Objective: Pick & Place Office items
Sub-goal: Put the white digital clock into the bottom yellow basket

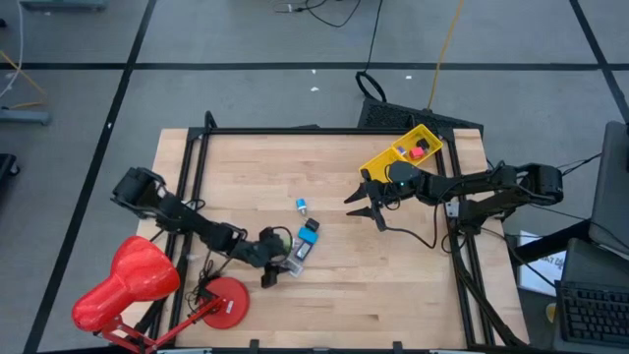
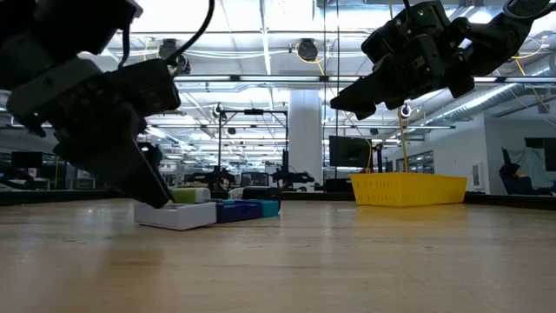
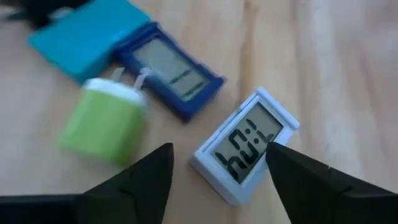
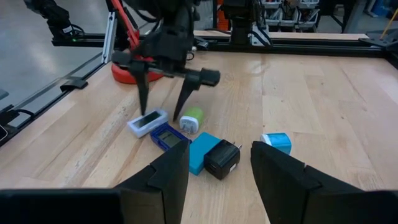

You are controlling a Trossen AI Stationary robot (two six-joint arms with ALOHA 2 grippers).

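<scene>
Table [image 1: 324, 177]: light wood top, dark frame rails along the edges.
Yellow tray [image 1: 391, 152]: rectangular, far right corner of table, set at an angle; low view shows it [image 2: 408, 189] resting flat on the tabletop.
Red desk lamp [image 1: 128, 285]: near left corner, round base [image 1: 224, 301] on the table, head overhanging the left edge.
Floor [image 1: 246, 39]: grey, black tape lines, loose cables.
</scene>
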